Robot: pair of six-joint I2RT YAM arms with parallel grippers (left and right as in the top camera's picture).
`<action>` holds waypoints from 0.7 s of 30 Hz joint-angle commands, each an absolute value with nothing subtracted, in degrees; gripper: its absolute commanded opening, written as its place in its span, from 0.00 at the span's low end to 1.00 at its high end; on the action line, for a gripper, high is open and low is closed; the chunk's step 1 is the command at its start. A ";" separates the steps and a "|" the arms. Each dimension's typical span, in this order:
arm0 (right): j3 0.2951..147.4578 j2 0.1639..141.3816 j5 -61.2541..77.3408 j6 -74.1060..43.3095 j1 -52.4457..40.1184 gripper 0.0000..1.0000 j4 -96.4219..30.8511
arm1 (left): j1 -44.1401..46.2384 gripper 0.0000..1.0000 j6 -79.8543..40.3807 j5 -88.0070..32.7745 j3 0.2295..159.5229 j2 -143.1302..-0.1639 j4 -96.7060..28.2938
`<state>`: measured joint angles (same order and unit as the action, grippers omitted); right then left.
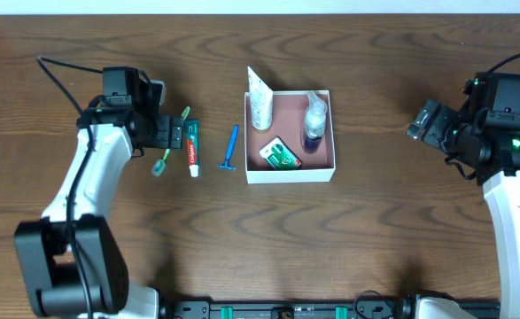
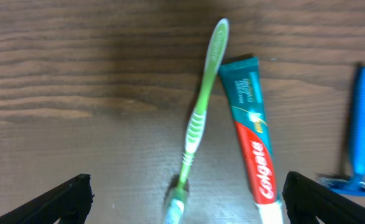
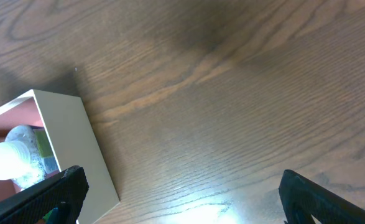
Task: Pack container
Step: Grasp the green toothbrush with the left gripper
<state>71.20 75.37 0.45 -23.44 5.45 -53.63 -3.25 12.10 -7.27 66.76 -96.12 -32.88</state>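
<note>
Partly packed: the square, shallow white box with a pinkish-brown inside (image 1: 291, 175) was pictured near the middle of the dark wood-grain counter (image 1: 375, 230), with three toiletry items already held in it. A white squeeze tube (image 1: 259, 99) was leaned in the far left corner, a clear spray bottle with dark blue liquid (image 1: 314, 126) was stood toward the right wall, and a small green-and-white packet (image 1: 280, 155) was laid flat near the front.

Three items were left outside, to the left of the box: a green toothbrush (image 2: 198, 118), a red, white and teal toothpaste tube (image 2: 250, 134) just beside it, and a blue plastic razor (image 2: 359, 130) nearest the box.

The left claw (image 2: 183, 190) was spread wide and empty, hung low over the toothbrush with the toothpaste tube also between its fingers. The right claw (image 3: 182, 190) was likewise spread wide and empty over bare counter to the right of the box.

The job was judged about half done, with the toothbrush taken as the probable next item to be picked.
</note>
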 commanded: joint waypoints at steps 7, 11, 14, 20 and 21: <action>71.88 75.37 0.45 -23.09 5.85 0.99 -53.65 | -3.68 0.80 19.51 -6.17 67.88 -105.89 -29.34; 71.88 75.37 0.45 -23.09 5.85 0.99 -53.65 | -3.68 0.68 19.53 -6.17 67.88 -107.48 -27.20; 71.88 75.37 0.45 -23.09 5.85 0.99 -53.65 | -3.68 0.62 19.92 -6.20 67.83 -107.53 -26.33; 71.88 75.37 0.45 -23.09 5.85 0.99 -53.65 | -3.27 0.61 21.02 -6.46 67.83 -109.14 -25.50; 71.88 75.37 0.45 -23.09 5.85 0.99 -53.65 | -3.18 0.61 21.02 -6.44 67.83 -109.62 -25.39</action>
<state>71.20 75.37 0.45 -23.44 5.45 -53.63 -3.42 19.62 -6.87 66.81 -107.66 -25.47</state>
